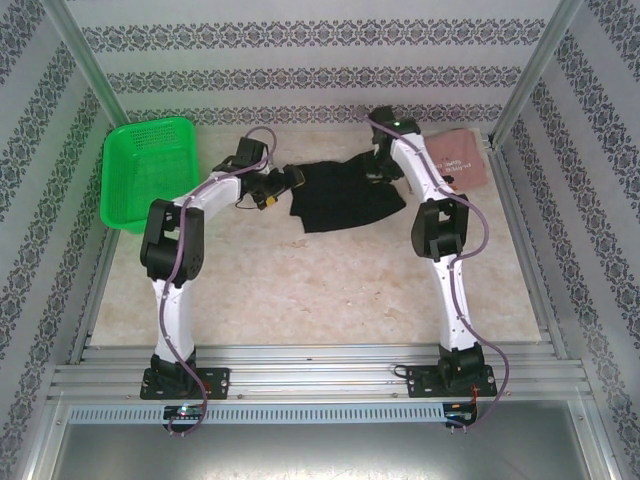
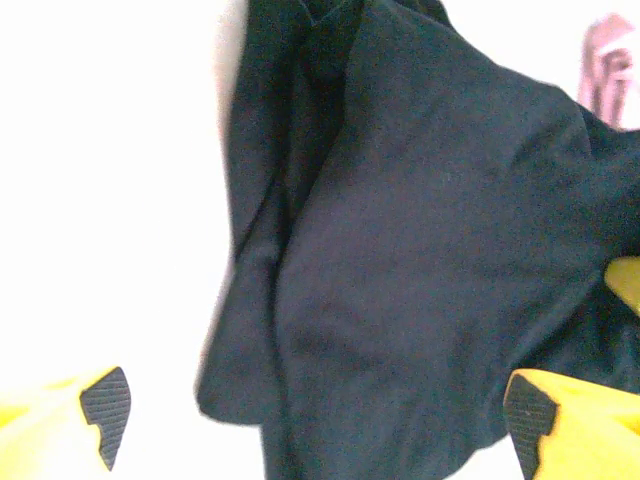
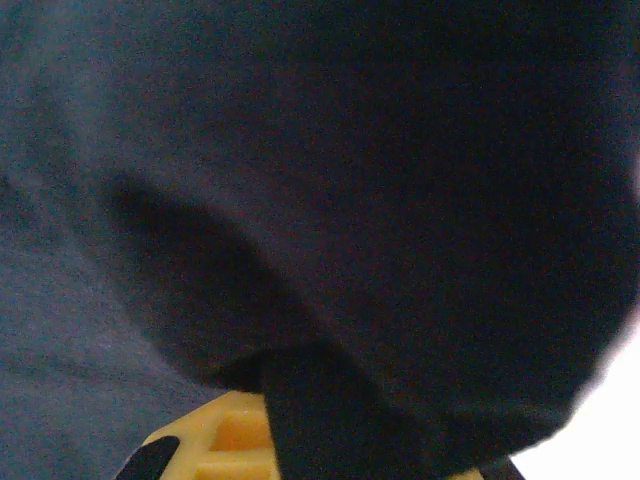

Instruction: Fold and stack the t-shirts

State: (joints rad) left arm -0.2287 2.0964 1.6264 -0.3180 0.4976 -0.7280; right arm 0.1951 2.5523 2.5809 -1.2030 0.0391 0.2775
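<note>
Marbled tabletop (image 1: 300,290): left gripper (image 2: 315,415), jaws spread wide, hangs over the crumpled plain black cloth t-shirt (image 1: 340,195) mid-rear, seemingly to catch an edge; right gripper (image 1: 382,160) is draped by its folds, most likely gripping it. Flat dusty-pink printed t-shirt (image 1: 458,160) lies rear right, probably the stack's base.

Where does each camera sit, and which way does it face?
Top external: above, behind the arms, looking down at the table; both arms show.
Left wrist: on the left arm, facing the black t-shirt past the open left pincer.
Right wrist: on the right arm, close against that t-shirt; right pincer below.
All share the black t-shirt.
</note>
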